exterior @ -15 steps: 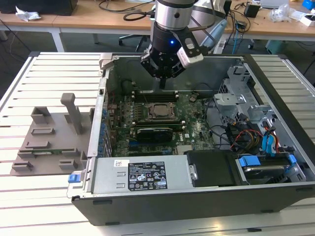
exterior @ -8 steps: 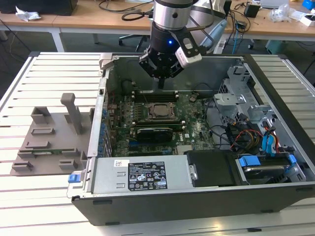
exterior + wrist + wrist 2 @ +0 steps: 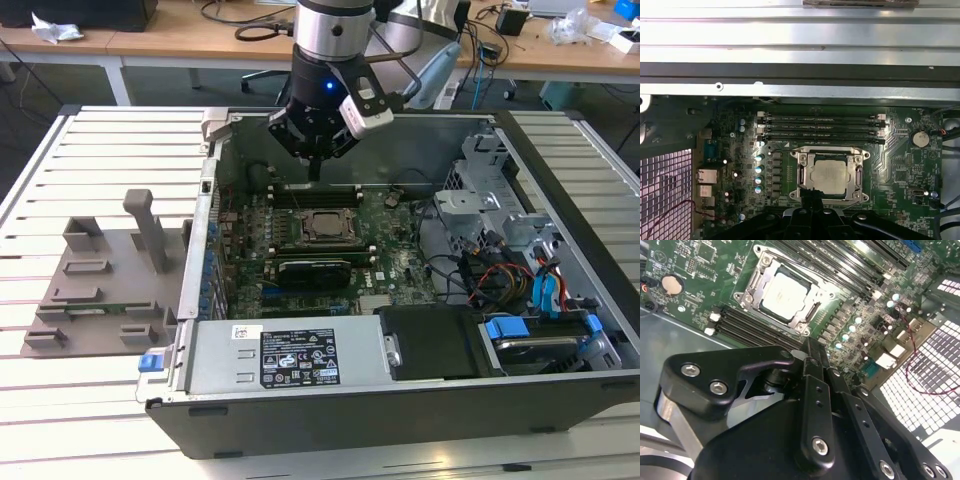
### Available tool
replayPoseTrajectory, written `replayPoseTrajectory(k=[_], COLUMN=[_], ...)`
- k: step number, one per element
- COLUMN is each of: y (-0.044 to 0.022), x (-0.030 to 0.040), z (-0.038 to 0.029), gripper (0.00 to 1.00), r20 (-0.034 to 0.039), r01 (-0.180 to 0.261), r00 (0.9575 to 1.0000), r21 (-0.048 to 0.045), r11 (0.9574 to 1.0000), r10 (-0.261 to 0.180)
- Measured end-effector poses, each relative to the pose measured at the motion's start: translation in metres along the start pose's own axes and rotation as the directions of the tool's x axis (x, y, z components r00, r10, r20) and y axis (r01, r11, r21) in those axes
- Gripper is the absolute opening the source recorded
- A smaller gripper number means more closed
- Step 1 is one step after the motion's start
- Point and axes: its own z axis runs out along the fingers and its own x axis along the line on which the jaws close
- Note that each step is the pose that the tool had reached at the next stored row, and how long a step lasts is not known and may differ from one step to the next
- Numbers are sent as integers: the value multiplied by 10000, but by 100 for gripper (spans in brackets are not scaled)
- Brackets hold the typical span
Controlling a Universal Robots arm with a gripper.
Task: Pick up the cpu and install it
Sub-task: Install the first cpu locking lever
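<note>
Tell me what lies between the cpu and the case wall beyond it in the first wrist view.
A bank of long black memory slots lies between the cpu and the case wall, as the first wrist view shows.

Probably a robotics lab: open computer case (image 3: pixel 400 410) on slatted bench (image 3: pixel 60 400), cable-strewn desks (image 3: pixel 180 42) behind.

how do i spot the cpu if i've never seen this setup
Look inside the open computer case at the green motherboard. Beside the long black memory slots sits a metal socket frame; the cpu is the small pale silver square lying flat inside it, plainer and paler than everything around it.
</note>
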Motion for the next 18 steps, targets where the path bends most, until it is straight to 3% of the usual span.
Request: replayPoseTrajectory(k=[13, 18], y=[6, 7], x=[265, 324], z=[30, 37], gripper=[11, 11], r20=[0, -1], r01=[1, 0], r00=[10000, 10000], r21=[0, 1], r11=[10000, 10000], r10=[-1, 0])
